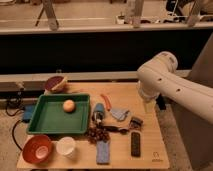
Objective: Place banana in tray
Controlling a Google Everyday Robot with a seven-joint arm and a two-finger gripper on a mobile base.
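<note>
Gripper (145,103) hangs beneath the arm (167,82), its hold untellable; green tray (47,120) lies well apart. Banana unseen; likely light, soft; grip mid-body gently.

an orange bowl (37,148) and a white cup (66,146) stand side by side at the table's (152,152) front left. right of them lie a blue sponge (103,151) and a black remote (135,143).

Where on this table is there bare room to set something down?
Most of the green tray floor beside the orange fruit is bare; so is the table right of the black remote. Between tray and remote it is crowded. The gripper hangs over the right edge.
</note>
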